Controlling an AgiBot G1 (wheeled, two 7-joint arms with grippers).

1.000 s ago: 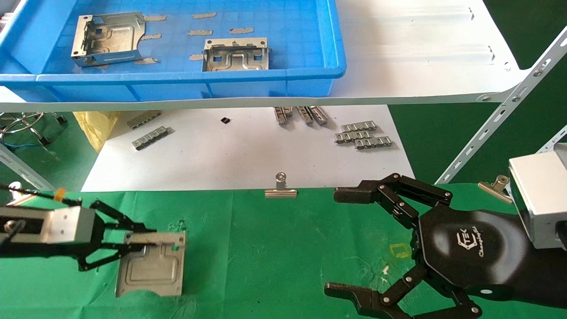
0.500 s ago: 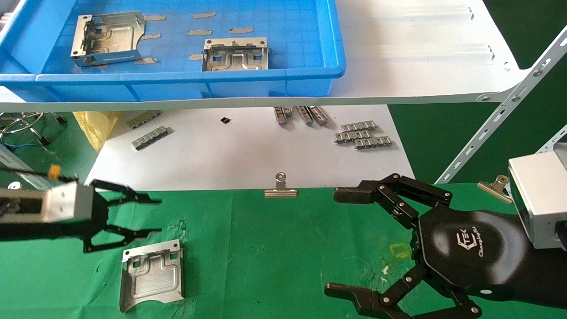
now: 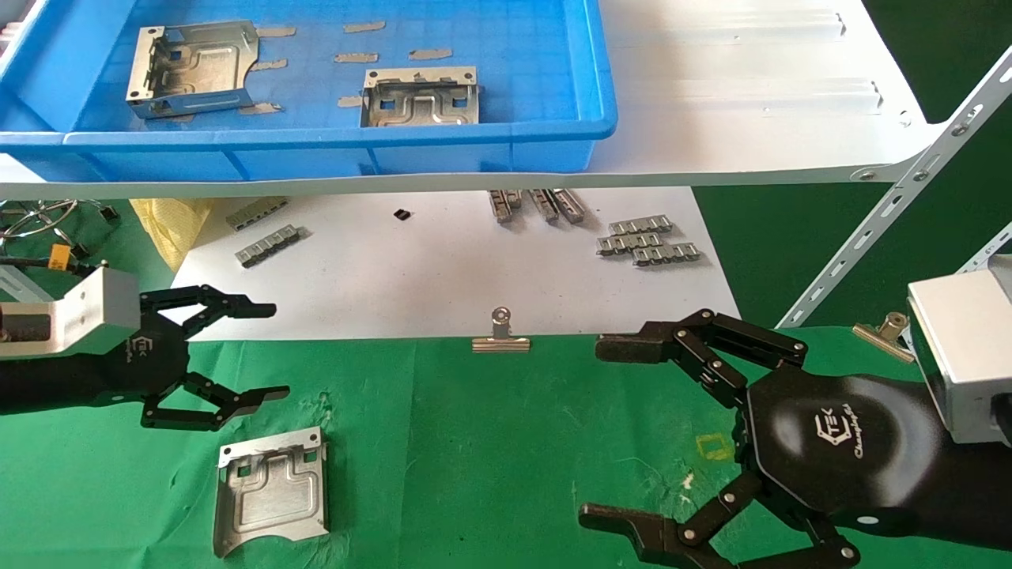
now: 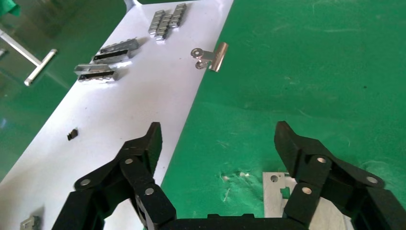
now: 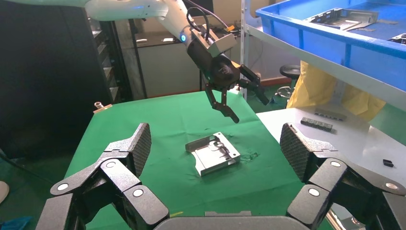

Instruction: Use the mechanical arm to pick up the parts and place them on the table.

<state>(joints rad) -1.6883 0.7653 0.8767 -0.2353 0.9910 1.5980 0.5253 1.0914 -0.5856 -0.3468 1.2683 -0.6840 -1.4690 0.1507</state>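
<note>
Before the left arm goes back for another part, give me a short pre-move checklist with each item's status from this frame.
1. Left gripper jaws open and holding nothing: ok.
2. Placed part lies flat on the green table, apart from the gripper: ok.
3. Parts left to fetch: two in the blue bin, one at its left, one in the middle: ok.
4. Left gripper raised above the placed part, as the right wrist view shows: ok.
5. Right gripper jaws open and empty above the table's right side, away from the left arm's area: ok.
6. Room under the shelf board for lifting toward the bin: cannot tell.
</note>
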